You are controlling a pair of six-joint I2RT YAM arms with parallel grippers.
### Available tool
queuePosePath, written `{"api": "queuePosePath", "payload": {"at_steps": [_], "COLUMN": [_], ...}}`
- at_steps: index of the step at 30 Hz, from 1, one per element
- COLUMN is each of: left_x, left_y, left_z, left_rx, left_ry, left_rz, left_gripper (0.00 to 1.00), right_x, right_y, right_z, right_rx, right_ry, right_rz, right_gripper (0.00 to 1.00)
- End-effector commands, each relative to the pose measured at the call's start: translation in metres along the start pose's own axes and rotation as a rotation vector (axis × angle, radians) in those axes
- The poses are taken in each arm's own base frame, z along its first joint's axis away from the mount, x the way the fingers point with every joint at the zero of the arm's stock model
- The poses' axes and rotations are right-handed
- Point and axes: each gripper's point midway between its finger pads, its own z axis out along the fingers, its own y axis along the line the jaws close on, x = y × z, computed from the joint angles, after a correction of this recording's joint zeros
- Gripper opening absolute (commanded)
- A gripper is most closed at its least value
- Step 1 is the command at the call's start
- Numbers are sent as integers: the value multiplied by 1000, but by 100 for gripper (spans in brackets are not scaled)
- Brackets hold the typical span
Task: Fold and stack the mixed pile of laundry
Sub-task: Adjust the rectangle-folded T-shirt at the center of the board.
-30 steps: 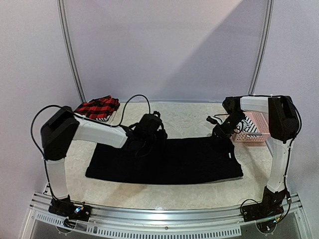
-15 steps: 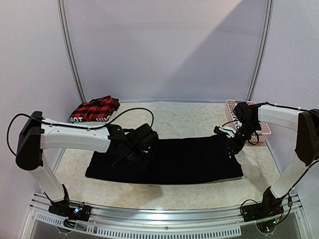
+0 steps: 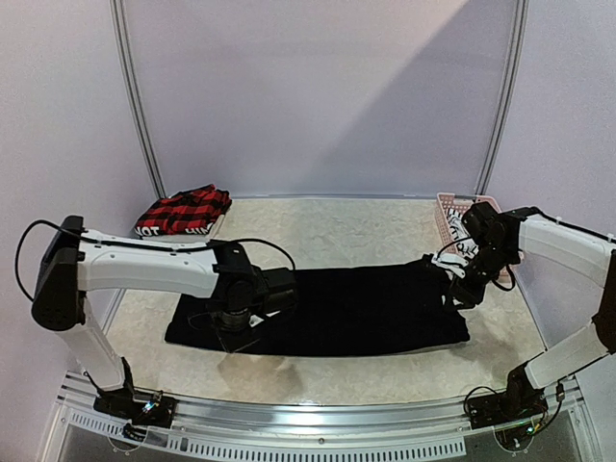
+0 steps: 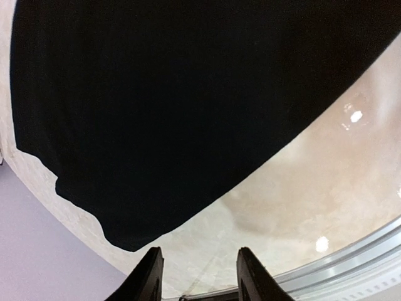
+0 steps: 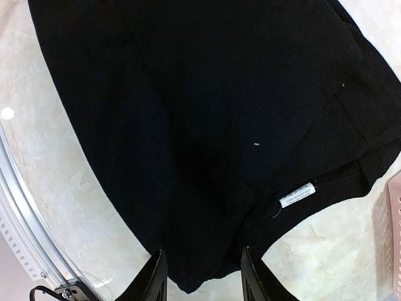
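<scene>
A large black T-shirt (image 3: 337,310) lies spread flat across the middle of the table. My left gripper (image 3: 234,325) hangs over its near left part. In the left wrist view that gripper (image 4: 197,279) is open, with only bare table between the fingers and the shirt's hem (image 4: 175,106) just ahead. My right gripper (image 3: 460,291) is at the shirt's right end. In the right wrist view it (image 5: 202,279) is open, and a black corner of the shirt (image 5: 207,157) lies between the fingers, close to the white label (image 5: 297,195). A red-and-black plaid piece (image 3: 185,210) sits folded at the back left.
A pink perforated basket (image 3: 486,207) stands at the back right, behind the right arm, and its rim (image 5: 391,232) shows at the right edge of the right wrist view. The table's metal front rail (image 3: 308,423) runs along the near edge.
The left gripper came from the shirt's far edge toward the near left part. The right gripper rose over the shirt's right end and narrowed a little.
</scene>
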Motion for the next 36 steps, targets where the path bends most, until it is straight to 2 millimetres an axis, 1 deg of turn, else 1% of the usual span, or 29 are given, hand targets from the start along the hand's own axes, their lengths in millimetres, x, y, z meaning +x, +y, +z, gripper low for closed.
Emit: {"api": "queuePosePath", "payload": {"at_steps": [1,4,8,13,15,19,21,24,28,30,31,34,36], "left_x": [3,-3,-10,-16,-17,-18,-19,-18,-18,-20,-20,-20,-21], "left_y": [1,-14,-16,-21,-23,-29,-33,-38,-40,-36,-34,-33,-31], "left_z": [20,33,46,52,55,60,63,66,64,60,58,48,43], "left_rx": [-43,16,-10,-11,-6,10,21,42,52,7,-13,-12,-14], "left_ry": [112,117,123,93,86,78,70,71,62,56,51,35,25], "left_rz": [129,153,158,163,168,178,180,189,194,207,218,241,258], "left_gripper": [41,40,34,22,18,11,7,0,1,19,25,36,38], "right_x": [11,19,25,30,30,17,6,-12,-22,-24,-24,-24,-21], "right_y": [11,13,16,28,29,18,12,8,2,1,1,2,3], "right_z": [-1,2,6,15,17,14,12,10,10,11,10,8,9], "right_rx": [-15,-16,-24,-38,-25,14,17,-7,-13,-13,-15,-17,-17], "right_ry": [28,60,81,122,133,123,111,85,83,87,85,86,92], "right_rz": [-22,-34,-49,-110,-137,-131,-98,-68,-38,-31,-28,-25,-24], "right_gripper": [41,43,43,43,44,44,45,45,45,45,45,45,45]}}
